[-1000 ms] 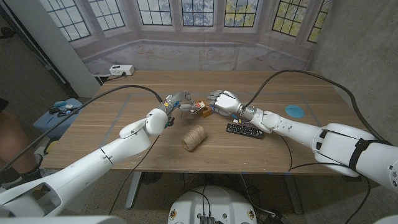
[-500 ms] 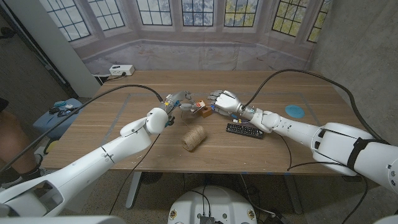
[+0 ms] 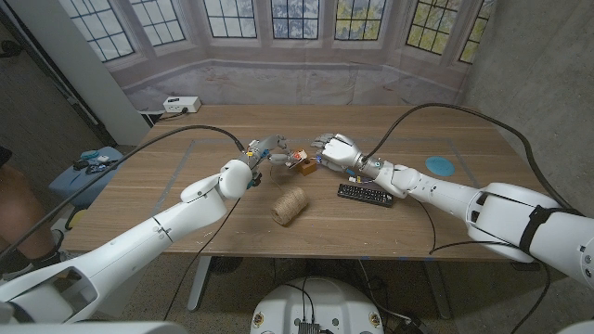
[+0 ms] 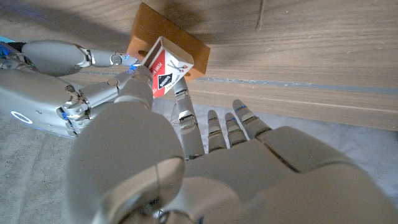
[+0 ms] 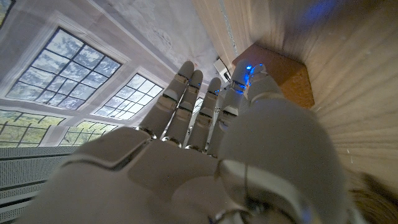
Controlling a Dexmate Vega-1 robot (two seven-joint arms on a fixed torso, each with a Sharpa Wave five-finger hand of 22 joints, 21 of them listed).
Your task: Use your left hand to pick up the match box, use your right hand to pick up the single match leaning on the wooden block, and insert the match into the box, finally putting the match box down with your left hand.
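Holding almost the same pose as a second ago, the left robot hand (image 3: 268,151) pinches the small red-and-white cardboard match box (image 4: 166,68) above the tan wooden block (image 3: 306,167) at mid-table (image 3: 186,218). The right robot hand (image 3: 336,150) has edged slightly away, fingertips near the box. Whether it holds the match I cannot tell; insertion seems under way, nothing visibly completed.
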